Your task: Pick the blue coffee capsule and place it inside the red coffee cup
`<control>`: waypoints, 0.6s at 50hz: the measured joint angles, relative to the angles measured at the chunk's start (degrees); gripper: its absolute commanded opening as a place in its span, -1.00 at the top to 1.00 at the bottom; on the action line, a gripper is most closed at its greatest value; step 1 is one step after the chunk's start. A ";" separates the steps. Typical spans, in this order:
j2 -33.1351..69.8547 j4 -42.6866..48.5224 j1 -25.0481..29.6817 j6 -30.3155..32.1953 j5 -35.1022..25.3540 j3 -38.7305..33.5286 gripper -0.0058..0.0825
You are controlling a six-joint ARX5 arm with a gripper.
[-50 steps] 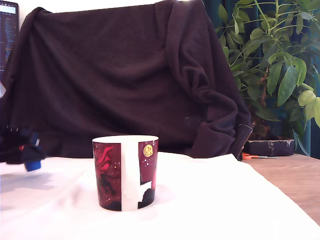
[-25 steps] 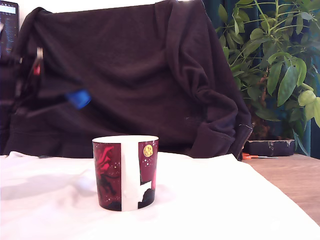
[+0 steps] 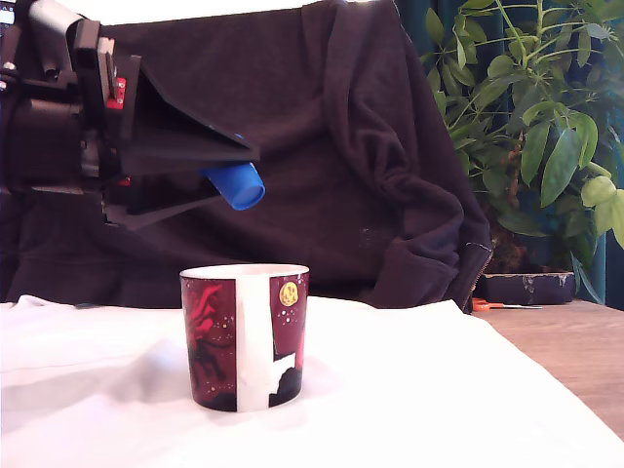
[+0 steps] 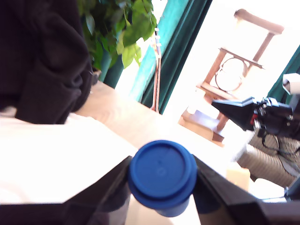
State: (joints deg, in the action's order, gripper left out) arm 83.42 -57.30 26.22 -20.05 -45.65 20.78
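The red coffee cup [image 3: 245, 336] stands upright on the white cloth, left of centre in the exterior view, with dark red artwork, a white band and a small yellow disc. My gripper [image 3: 234, 178] hangs in the air above it and slightly toward the exterior view's left, shut on the blue coffee capsule [image 3: 235, 185]. The capsule lies sideways between the black fingers, well clear of the cup's rim. In the wrist view the capsule [image 4: 162, 175] fills the gap between the two fingers [image 4: 108, 197], its round face toward the camera. The cup does not show in the wrist view.
A white cloth [image 3: 409, 390] covers the table [image 3: 575, 351], whose bare wood shows at the exterior view's right. A dark fabric-draped chair back [image 3: 292, 146] rises behind the cup. A leafy plant [image 3: 536, 117] stands at the back right.
The gripper has carried the capsule up from near the cloth at the exterior view's left and rightward, to above the cup. The cup has not moved.
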 measured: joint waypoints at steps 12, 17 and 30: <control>0.00 3.82 0.00 6.36 -0.33 0.00 -0.48; 0.00 5.11 0.00 8.39 -0.33 0.00 -0.59; 0.00 6.47 0.00 9.14 -0.35 0.00 -0.58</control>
State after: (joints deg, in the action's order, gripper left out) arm 83.42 -50.83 26.22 -10.92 -46.00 20.78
